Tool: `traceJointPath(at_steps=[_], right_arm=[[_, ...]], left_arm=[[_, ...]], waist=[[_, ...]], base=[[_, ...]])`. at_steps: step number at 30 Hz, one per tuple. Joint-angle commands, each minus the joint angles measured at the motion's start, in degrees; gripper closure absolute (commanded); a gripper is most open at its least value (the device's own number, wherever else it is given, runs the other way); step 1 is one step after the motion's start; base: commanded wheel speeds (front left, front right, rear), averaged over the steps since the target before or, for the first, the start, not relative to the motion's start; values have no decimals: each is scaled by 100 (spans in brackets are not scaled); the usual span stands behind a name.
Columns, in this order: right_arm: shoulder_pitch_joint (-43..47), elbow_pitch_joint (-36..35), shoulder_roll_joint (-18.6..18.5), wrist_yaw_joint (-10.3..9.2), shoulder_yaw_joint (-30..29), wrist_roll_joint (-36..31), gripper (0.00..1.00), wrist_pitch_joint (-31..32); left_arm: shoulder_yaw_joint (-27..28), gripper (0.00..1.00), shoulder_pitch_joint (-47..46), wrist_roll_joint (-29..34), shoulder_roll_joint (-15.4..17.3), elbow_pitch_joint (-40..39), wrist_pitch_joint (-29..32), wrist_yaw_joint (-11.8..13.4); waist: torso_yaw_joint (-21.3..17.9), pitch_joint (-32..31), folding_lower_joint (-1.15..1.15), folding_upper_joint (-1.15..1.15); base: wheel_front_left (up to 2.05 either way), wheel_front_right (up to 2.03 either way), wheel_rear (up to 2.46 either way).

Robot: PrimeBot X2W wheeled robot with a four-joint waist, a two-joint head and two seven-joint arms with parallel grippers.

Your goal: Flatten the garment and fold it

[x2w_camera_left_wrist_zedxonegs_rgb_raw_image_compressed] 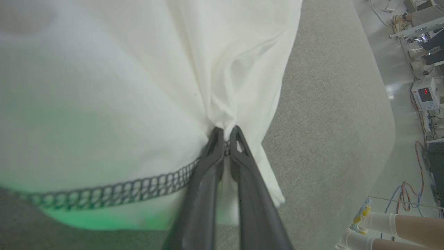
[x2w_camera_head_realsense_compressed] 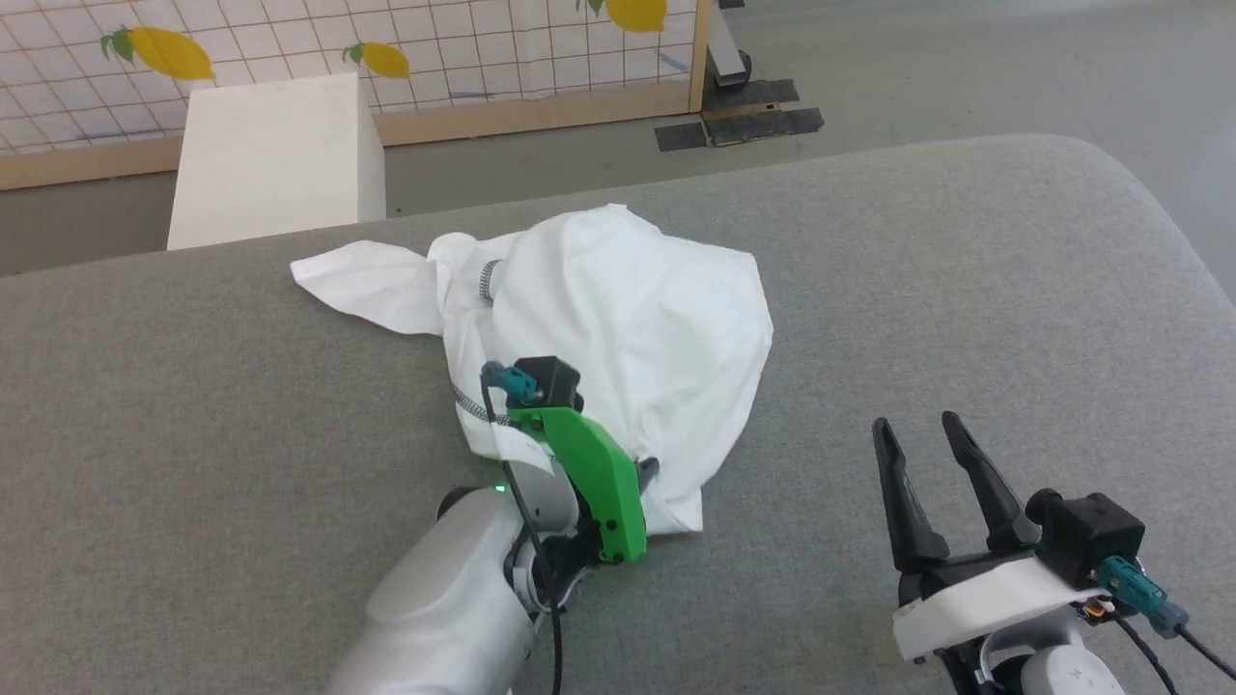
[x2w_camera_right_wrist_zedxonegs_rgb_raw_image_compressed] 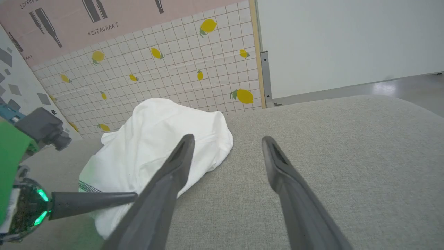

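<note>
My left pincer [x2w_camera_left_wrist_zedxonegs_rgb_raw_image_compressed: 226,139] clenches the garment [x2w_camera_head_realsense_compressed: 628,309], a crumpled heap toward the grey cushion's [x2w_camera_head_realsense_compressed: 966,270] far edge; my right pincer [x2w_camera_head_realsense_compressed: 925,434] gapes empty. Flattening looks barely begun, folding untouched.

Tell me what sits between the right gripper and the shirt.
Nothing visible: only bare grey cushion separates the right gripper, jaws open, from the garment. The left gripper is shut on its near part.
</note>
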Motion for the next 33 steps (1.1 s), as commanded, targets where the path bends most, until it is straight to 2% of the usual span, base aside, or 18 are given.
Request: traceJointPath(at_steps=[1, 2, 3, 6, 9, 12, 13, 16, 20, 23, 27, 33], right_arm=[[48, -14, 5, -9, 8, 56, 0, -45], [53, -9, 5, -9, 4, 63, 0, -49], [62, -5, 5, -9, -7, 69, 0, -52], [114, 7, 5, -9, -15, 85, 0, -55], [168, 30, 5, -9, -21, 113, 0, -48], [232, 69, 5, -9, -27, 152, 0, -22], [248, 81, 5, -9, -23, 162, 0, -12], [321, 124, 5, -9, -61, 185, 0, 38], [404, 151, 5, -9, -127, 198, 0, 146], [456, 181, 5, -9, -181, 195, 0, 336], [475, 242, 5, -9, -286, 146, 0, 808], [339, 234, 5, -9, -263, 107, 0, 1659]], left_arm=[[12, 100, 1, -124, 24, -47, -91, 47], [40, 73, -18, -248, 24, -115, -203, 66], [68, 0, -53, -330, 24, -192, -318, 61], [375, 0, -174, -786, 24, -615, -821, -63], [930, 0, -255, -1104, 50, -1077, -1517, -193], [1208, 0, -243, -663, 530, -1474, -2329, -147], [1175, 0, -220, -343, 758, -1579, -2579, -100], [972, 0, 67, 690, 1422, -1814, -3168, 282], [883, 0, 679, 1461, 1880, -2035, -3409, 801], [854, 0, 1152, 1761, 1970, -2257, -3466, 973], [1042, 0, 1753, 1929, 1861, -2611, -3485, 1094], [1407, 0, 2366, 2110, 1634, -2828, -3487, 1018]], waist=[[48, 2, 0, 0], [87, -7, 0, 0], [133, -22, 0, 0], [299, -71, 0, 0], [470, -144, 0, 0], [646, -235, 0, 0], [690, -264, 0, 0], [862, -370, 0, 0], [1031, -471, 0, 0], [1131, -518, 0, 0], [1221, -528, 0, 0], [1215, -503, 0, 0]], base=[[0, 0, 0], [0, 0, 0], [0, 0, 0], [0, 0, 0], [0, 0, 0], [0, 0, 0], [0, 0, 0], [0, 0, 0], [0, 0, 0], [0, 0, 0], [0, 0, 0], [0, 0, 0]])
